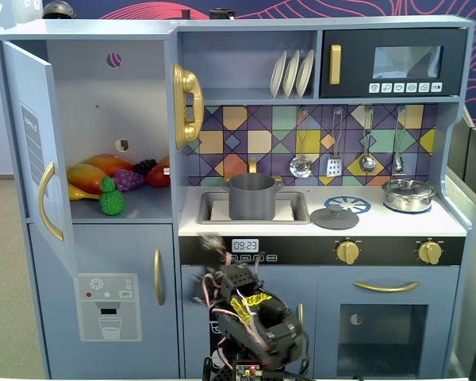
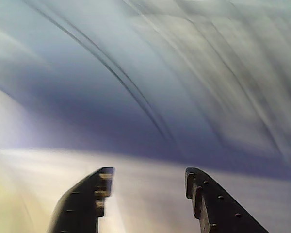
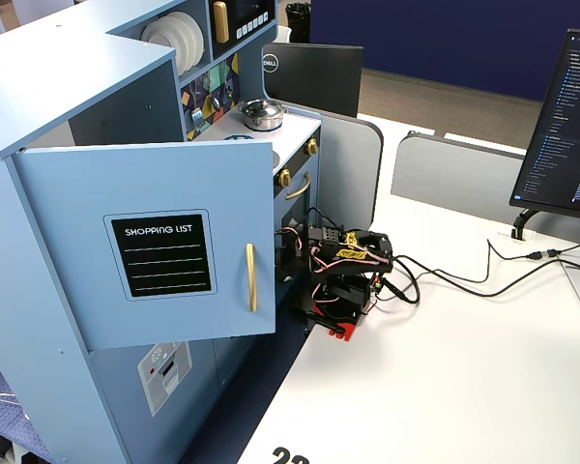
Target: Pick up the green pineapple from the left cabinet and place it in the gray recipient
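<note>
On the open door (image 3: 150, 246) of the left cabinet (image 1: 103, 127) I read "SHOPPING LIST" in white letters on a black panel (image 3: 164, 255). The small display (image 1: 245, 246) under the sink shows "09:23". On the back of the black monitor (image 3: 314, 72) I see the round Dell logo (image 3: 270, 63). The text on the right screen (image 3: 565, 116) is too small for me to read.

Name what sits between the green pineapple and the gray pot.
In a fixed view, purple grapes and a red fruit lie between the green pineapple and the gray pot.
</note>
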`<action>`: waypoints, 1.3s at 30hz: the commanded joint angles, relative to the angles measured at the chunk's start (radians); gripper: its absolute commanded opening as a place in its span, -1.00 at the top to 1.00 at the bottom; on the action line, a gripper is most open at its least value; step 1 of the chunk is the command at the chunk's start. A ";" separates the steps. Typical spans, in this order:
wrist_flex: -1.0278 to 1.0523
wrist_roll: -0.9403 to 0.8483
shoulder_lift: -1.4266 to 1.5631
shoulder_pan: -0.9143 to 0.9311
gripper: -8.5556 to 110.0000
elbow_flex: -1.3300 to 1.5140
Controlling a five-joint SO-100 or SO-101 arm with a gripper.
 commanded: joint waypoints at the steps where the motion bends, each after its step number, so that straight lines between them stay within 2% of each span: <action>1: -0.684 -0.080 -0.112 -0.199 0.62 -0.072; 8: -0.716 -0.118 -0.459 -0.107 0.36 -0.459; 19: -0.854 -0.270 -0.813 -0.107 0.29 -0.710; 39: -0.910 -0.204 -1.244 -0.143 0.30 -1.080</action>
